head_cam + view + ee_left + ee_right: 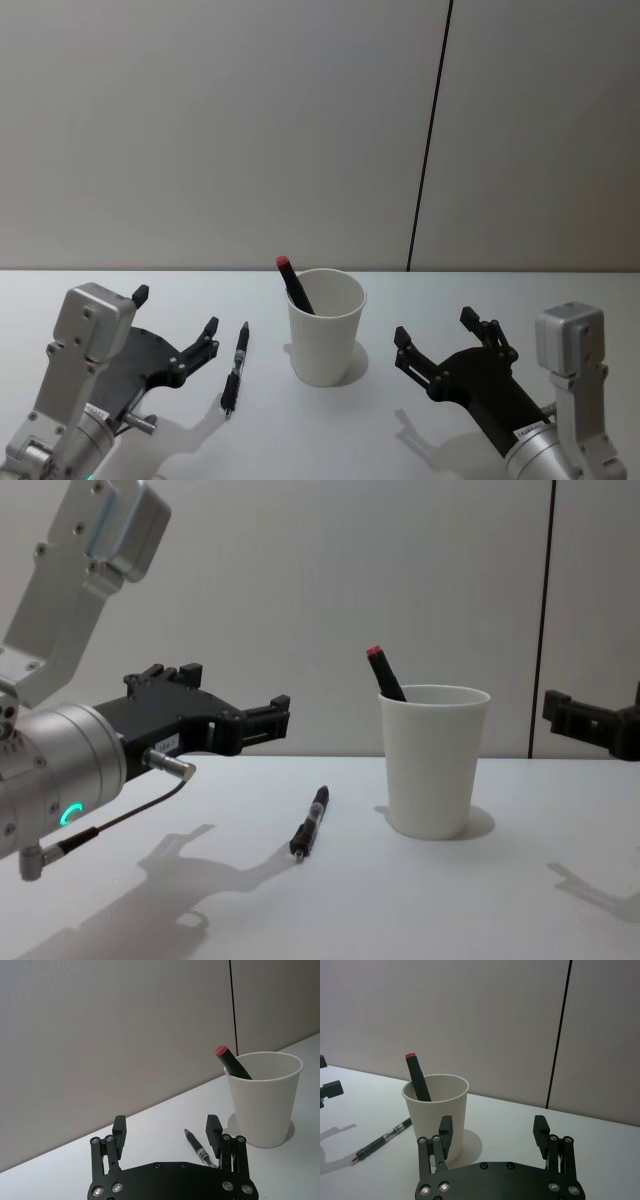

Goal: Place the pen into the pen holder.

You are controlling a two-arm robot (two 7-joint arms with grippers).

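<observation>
Found pen [235,367] lying flat on table [560,292], outside pen holder [326,340], near its left side and not touching it. Noted writing tip pointing toward wall, rear end toward robot. Found pen holder upright near middle of table, between the two grippers. Recorded dark marker [295,284] already inside pen holder, leaning against left part of rim, red end sticking out above it. Observed left gripper [176,312] hovering above table just left of pen, fingers spread wide, holding nothing, shadow thrown on table beneath. Observed right gripper [434,327] above table to right of pen holder, clear of it, fingers likewise spread wide and empty. From left wrist view, noted near part of pen hidden behind that gripper's own finger
</observation>
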